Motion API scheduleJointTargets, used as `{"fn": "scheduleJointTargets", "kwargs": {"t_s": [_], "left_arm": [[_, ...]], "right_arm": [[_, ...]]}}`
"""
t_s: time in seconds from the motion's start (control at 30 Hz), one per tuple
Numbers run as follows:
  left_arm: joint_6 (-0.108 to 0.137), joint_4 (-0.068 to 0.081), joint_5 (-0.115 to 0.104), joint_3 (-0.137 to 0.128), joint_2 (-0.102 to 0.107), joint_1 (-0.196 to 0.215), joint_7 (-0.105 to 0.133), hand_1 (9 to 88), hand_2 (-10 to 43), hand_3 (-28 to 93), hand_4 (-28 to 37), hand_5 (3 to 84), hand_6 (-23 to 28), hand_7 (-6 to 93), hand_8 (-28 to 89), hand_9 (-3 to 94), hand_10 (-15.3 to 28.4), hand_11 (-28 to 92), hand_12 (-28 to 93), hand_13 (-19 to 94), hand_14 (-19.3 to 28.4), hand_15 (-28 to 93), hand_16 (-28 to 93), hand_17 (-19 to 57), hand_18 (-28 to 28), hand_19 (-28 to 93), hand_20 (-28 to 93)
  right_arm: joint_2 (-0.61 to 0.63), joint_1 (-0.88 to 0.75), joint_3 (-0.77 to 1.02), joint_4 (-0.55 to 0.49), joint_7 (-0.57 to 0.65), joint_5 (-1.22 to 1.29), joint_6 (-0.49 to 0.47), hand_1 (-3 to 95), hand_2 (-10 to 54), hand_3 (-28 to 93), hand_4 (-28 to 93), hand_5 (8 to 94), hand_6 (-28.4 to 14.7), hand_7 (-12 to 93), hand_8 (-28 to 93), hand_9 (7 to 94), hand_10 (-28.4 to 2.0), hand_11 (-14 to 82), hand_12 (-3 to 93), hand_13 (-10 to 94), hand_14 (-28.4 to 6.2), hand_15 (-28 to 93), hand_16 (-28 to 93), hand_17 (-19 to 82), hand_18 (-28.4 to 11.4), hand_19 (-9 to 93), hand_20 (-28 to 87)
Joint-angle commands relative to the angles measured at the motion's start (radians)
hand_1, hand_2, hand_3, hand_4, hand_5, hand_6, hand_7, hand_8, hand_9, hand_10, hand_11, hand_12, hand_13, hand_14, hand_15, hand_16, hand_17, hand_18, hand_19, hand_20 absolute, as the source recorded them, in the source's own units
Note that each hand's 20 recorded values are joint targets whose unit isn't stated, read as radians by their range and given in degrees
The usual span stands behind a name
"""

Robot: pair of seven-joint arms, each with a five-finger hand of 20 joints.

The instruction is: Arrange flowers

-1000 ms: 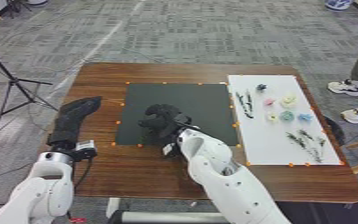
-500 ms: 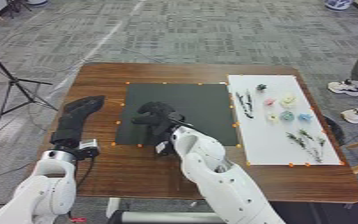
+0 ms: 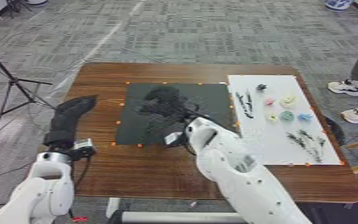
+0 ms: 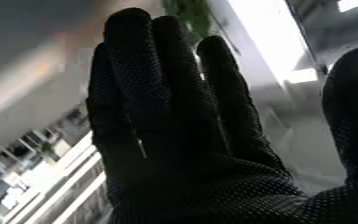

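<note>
Head view: R hand (image 3: 165, 103) hangs clear over the dark mat (image 3: 213, 95), toward its left side; can't be told whether anything lies under the glove. L hand (image 3: 71, 115) lies stretched out, fingers straight and together, at the table's (image 3: 131, 175) left side, apart from the mat.

Flowers wait on the white sheet (image 3: 255, 155), to the right of the mat: dark bloom (image 3: 262, 87) toward the far end, pink bloom (image 3: 270, 102) beside the big pale-yellow bloom (image 3: 288, 101), then small yellow bloom (image 3: 272, 118), teal bloom (image 3: 286, 116) and blue bloom (image 3: 305, 117) in a loose row. Dark sprigs (image 3: 245, 105) lie along the mat side, green sprigs (image 3: 307, 142) nearer the robot. Step in hand, prob. lifting away after placing or adjusting a piece on the mat, w/ the blooms to follow. Next move calls for the R hand to finish lifting clear w/o dragging anything, then go right to the sheet for another piece.

R wrist view: fingers (image 4: 133, 60) straight up, thumb (image 4: 353, 95) well apart, i.e. hand open, no grip seen. Green patch (image 4: 189, 15) past the fingertips, poss. foliage; ID & contact unclear. If it is a sprig caught there, it needs freeing before the next pick.
</note>
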Motion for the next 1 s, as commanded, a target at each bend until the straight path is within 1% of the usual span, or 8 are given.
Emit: {"fn": "scheduleJointTargets", "kwargs": {"t_s": [0.03,0.13,0.33,0.6,0.73,0.8,0.87,1.0], "left_arm": [[0.037,-0.022,-0.007,-0.038,0.010,0.048,0.022,29.3,-0.9,69,-16.9,51.3,4.1,20.3,-7,45.0,12.9,21,11,33,15.7,18,1,5.2,9.6,6,16],[0.040,-0.026,-0.008,-0.043,0.007,0.058,0.018,29.3,-0.8,70,-16.9,51.2,4.0,20.6,-8,45.2,12.9,21,11,33,15.7,18,1,5.2,9.6,6,16],[0.047,-0.044,-0.001,-0.064,-0.003,0.103,0.013,29.2,-0.7,70,-17.0,51.2,4.0,20.7,-8,45.2,12.9,21,11,33,15.8,18,1,5.2,9.7,6,16],[0.048,-0.055,0.018,-0.074,-0.013,0.130,0.013,29.3,-0.7,70,-17.1,51.2,4.0,20.7,-8,45.3,12.9,22,11,34,16.0,19,1,5.3,10.0,7,16],[0.100,-0.058,0.054,-0.058,-0.013,0.121,0.055,29.6,-0.4,69,-17.0,51.8,4.3,20.7,-8,46.5,13.3,22,11,36,16.6,21,0,9.9,12.3,19,22],[0.119,-0.063,0.073,-0.056,-0.014,0.122,0.070,29.9,-0.3,69,-16.8,52.3,4.3,20.9,-8,47.7,13.6,23,11,37,16.6,23,0,10.8,13.3,24,24],[0.117,-0.070,0.060,-0.058,-0.013,0.125,0.072,29.9,-0.3,69,-16.8,52.8,4.2,21.3,-8,48.7,13.6,23,11,38,16.7,23,0,10.9,13.3,24,24],[0.110,-0.074,0.062,-0.059,-0.020,0.132,0.061,29.8,-0.5,70,-16.9,53.2,4.1,21.8,-8,48.9,13.6,23,11,38,16.7,23,-1,10.1,12.3,19,21]], "right_arm": [[0.327,-0.208,0.343,-0.247,-0.034,-0.023,0.190,22.3,-3.0,69,-10,52.2,-5.1,18,-7,68.3,-18.4,15.1,19.2,62,-17.6,50,28,27,-25.9,64,42],[0.413,-0.370,0.508,-0.300,-0.039,-0.077,0.300,26.9,-6.0,68,-13,55.4,-4.0,21,-7,71.1,-16.6,17.6,19.6,66,-15.4,50,28,30,-24.9,71,45],[0.466,-0.644,0.791,-0.317,0.001,-0.211,0.332,22.2,-9.5,65,-17,58.2,-3.7,25,-8,72.5,-16.2,21.1,21.5,66,-15.3,53,31,29,-25.3,72,47],[0.471,-0.759,0.941,-0.299,0.082,-0.149,0.057,20.9,-9.5,65,-14,67.2,-4.0,28,-6,79.3,-15.2,29.5,25.1,70,-14.6,63,34,33,-26.7,79,53],[0.456,-0.775,0.984,-0.287,0.104,-0.148,-0.135,21.2,-9.5,65,-14,70.0,-3.3,30,-6,82.0,-14.7,31.3,25.7,72,-13.8,65,35,35,-26.4,81,53],[0.462,-0.762,0.969,-0.253,0.120,-0.150,-0.152,20.8,-9.5,65,-14,71.3,-3.2,30,-6,82.9,-14.7,31.5,25.9,73,-13.6,66,35,36,-26.6,82,53],[0.458,-0.753,0.956,-0.219,0.132,-0.169,-0.149,20.7,-9.5,65,-13,71.8,-2.9,30,-6,83.3,-14.6,31.6,26.1,74,-13.5,66,35,36,-26.8,83,53],[0.446,-0.745,0.930,-0.168,0.146,-0.201,-0.137,20.8,-9.5,64,-13,72.7,-2.9,30,-5,84.3,-14.5,32.2,26.3,75,-13.2,66,36,37,-26.8,83,53]]}}
